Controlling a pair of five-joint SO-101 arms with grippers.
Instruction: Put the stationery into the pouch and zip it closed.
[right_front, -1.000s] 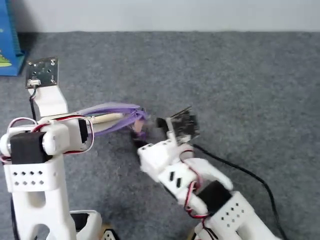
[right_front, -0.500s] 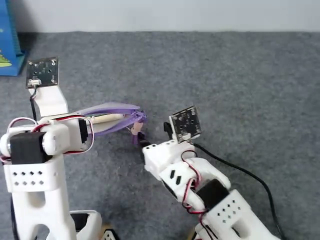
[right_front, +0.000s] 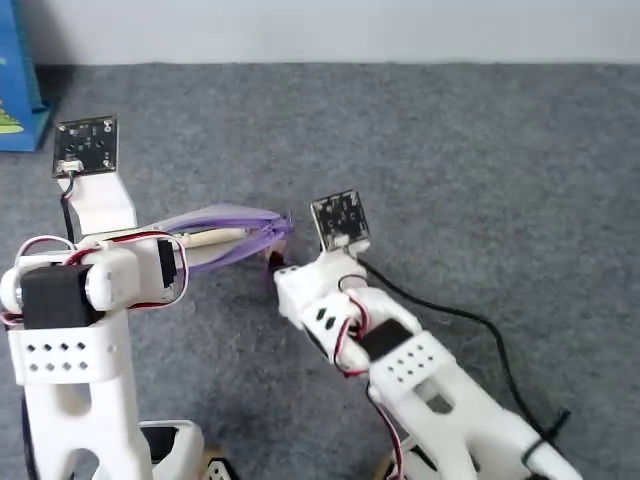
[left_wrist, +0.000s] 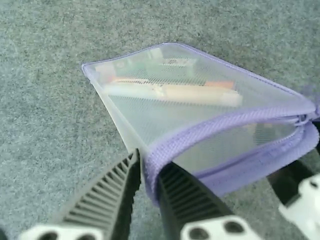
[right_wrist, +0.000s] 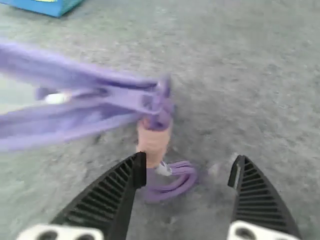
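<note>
A see-through mesh pouch (left_wrist: 190, 115) with purple zip trim hangs just above the grey carpet, holding pens and other stationery (left_wrist: 170, 92). My left gripper (left_wrist: 147, 162) is shut on the pouch's trimmed edge at one end. In the high view the pouch (right_front: 225, 232) stretches right from the left arm. My right gripper (right_wrist: 189, 164) stands open at the pouch's zip end (right_wrist: 157, 97), beside the pink zip pull (right_wrist: 152, 140) and its purple tassel (right_wrist: 172, 184), touching neither. The pull lies close to one finger (right_wrist: 131, 180). In the high view this gripper (right_front: 274, 263) sits under the pouch's right tip.
A blue box (right_front: 15, 95) stands at the far left edge by the wall. Grey carpet (right_front: 480, 160) spreads open to the right and behind. A black cable (right_front: 470, 325) trails from the right arm.
The right arm has lowered its gripper beside the pouch's zip end. The left arm and pouch have stayed put.
</note>
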